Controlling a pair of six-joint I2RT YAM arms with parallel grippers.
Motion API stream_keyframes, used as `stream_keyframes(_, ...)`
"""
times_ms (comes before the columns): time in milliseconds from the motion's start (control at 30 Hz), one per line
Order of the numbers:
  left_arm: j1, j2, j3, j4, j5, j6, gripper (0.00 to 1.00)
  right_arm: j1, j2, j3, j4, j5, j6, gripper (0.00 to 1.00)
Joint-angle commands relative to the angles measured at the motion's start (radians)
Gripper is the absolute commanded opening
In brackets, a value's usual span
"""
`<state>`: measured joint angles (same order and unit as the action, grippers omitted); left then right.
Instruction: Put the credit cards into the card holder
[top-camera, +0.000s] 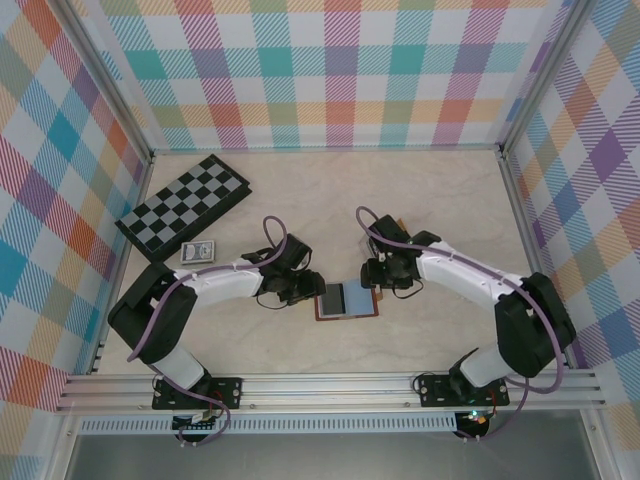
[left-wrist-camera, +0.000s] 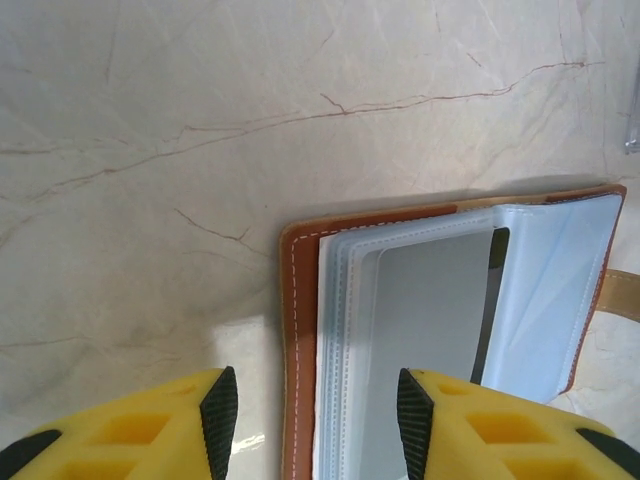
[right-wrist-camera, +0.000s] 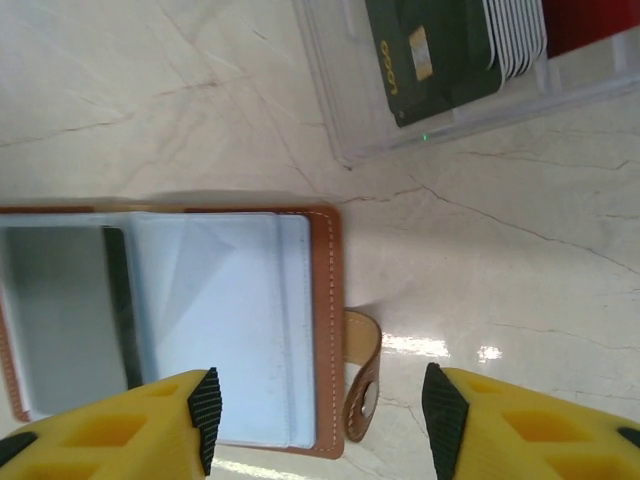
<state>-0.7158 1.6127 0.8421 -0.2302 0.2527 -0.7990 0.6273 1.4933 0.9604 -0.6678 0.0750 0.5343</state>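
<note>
The reddish-brown card holder (top-camera: 347, 301) lies open on the table between the two arms, its clear sleeves facing up. A grey card (left-wrist-camera: 425, 305) sits in a sleeve on its left half. My left gripper (left-wrist-camera: 317, 420) is open, straddling the holder's left edge (left-wrist-camera: 298, 330). My right gripper (right-wrist-camera: 320, 420) is open over the holder's right edge (right-wrist-camera: 328, 330) and its snap-button tab (right-wrist-camera: 362, 385). More cards, a dark green one (right-wrist-camera: 430, 55) on top, stand in a clear tray (right-wrist-camera: 350, 130) behind it.
A folded chessboard (top-camera: 184, 205) lies at the back left, with a small blue-patterned pack (top-camera: 200, 252) in front of it. The clear tray (top-camera: 392, 232) sits just beyond my right gripper. Checked walls enclose the table.
</note>
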Motion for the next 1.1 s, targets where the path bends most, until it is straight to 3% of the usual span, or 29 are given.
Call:
stream_keyframes(0, -0.002, 0.024, 0.000, 0.054, 0.046, -0.036, 0.48, -0.008, 0.055, -0.009, -0.007, -0.029, -0.003, 0.59)
stream_keyframes(167, -0.002, 0.063, 0.013, 0.069, 0.060, -0.042, 0.48, -0.013, 0.124, -0.010, 0.007, -0.040, -0.002, 0.54)
stream_keyframes(400, -0.001, 0.080, 0.017, 0.137, 0.121, -0.074, 0.43, -0.014, 0.171, -0.043, 0.073, -0.110, 0.000, 0.29)
stream_keyframes(500, -0.001, 0.049, 0.021, 0.149, 0.129, -0.086, 0.38, -0.014, 0.167, -0.055, 0.088, -0.116, 0.004, 0.23)
stream_keyframes(833, -0.003, -0.049, 0.065, 0.132, 0.147, -0.087, 0.33, -0.014, 0.147, -0.078, 0.144, -0.180, 0.026, 0.20)
stream_keyframes(1067, -0.016, 0.014, 0.109, 0.154, 0.194, -0.072, 0.36, -0.016, 0.106, -0.106, 0.202, -0.238, 0.063, 0.19)
